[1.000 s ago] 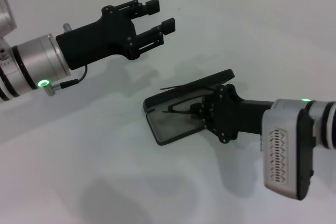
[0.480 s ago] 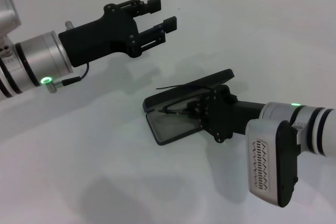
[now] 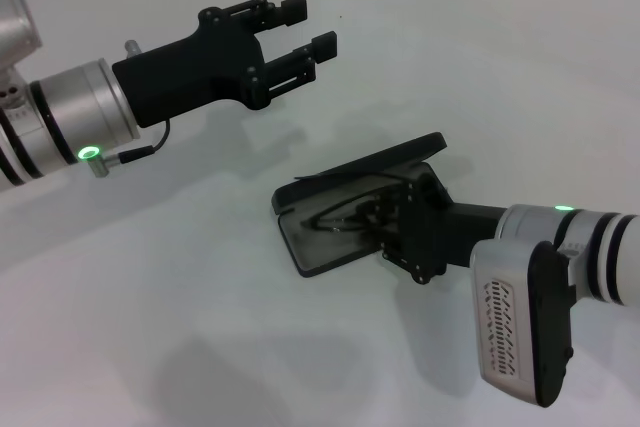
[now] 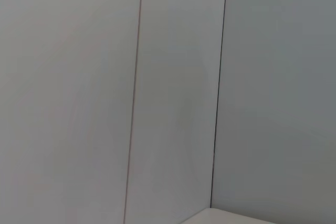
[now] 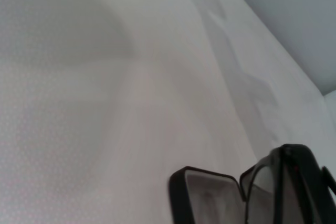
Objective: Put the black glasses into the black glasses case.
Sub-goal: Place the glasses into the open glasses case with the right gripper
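The black glasses case [image 3: 300, 252] lies open on the white table, its lid [image 3: 370, 160] propped up behind the grey-lined tray. The black glasses [image 3: 335, 219] lie low in the tray, partly hidden by my right gripper. My right gripper [image 3: 375, 219] reaches into the case from the right and is opening to let go of the glasses. In the right wrist view the case rim [image 5: 181, 192] and the glasses frame [image 5: 286, 153] show close by. My left gripper [image 3: 308, 27] is open and empty, held in the air to the far left of the case.
The white table [image 3: 200, 327] spreads around the case. A pale wall [image 4: 173, 98] with seams shows in the left wrist view.
My right gripper has pushed further in and lowered the glasses into the tray. The temple arm that stuck out beside the lid has dropped. My left arm has hardly moved.
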Tool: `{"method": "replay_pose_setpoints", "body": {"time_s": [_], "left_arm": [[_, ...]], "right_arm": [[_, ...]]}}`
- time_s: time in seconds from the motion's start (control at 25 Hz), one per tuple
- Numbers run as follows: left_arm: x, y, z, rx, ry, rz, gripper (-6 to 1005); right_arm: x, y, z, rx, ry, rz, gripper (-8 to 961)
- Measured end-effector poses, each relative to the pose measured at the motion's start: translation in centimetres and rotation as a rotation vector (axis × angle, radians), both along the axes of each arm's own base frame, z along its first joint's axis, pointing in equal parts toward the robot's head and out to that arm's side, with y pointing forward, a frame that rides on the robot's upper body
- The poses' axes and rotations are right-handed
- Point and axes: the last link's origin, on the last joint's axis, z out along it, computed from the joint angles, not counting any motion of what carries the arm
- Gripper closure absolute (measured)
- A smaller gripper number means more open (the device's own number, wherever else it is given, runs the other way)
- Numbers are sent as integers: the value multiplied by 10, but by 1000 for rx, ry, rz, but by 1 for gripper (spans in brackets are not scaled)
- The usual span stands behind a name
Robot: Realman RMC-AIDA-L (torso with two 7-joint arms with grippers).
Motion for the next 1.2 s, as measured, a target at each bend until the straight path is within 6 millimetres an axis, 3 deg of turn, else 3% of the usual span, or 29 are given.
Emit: {"method": "replay_pose_setpoints", "body": {"time_s": [0.4,0.64,0.96,1.2], "left_arm": [[-4,-2,0,0,1,10,421],[-5,-3,0,0,4,11,421],[-2,-1,0,1,6,1,421],[3,2,0,4,9,-17,421]], "right_arm": [[-2,-7,8,-9,27,0,714],[2,-11,27,-68,64,-21,714],[-5,1,47,-55,224,-119,713],[-8,14,43,-34,245,-146,713]]}}
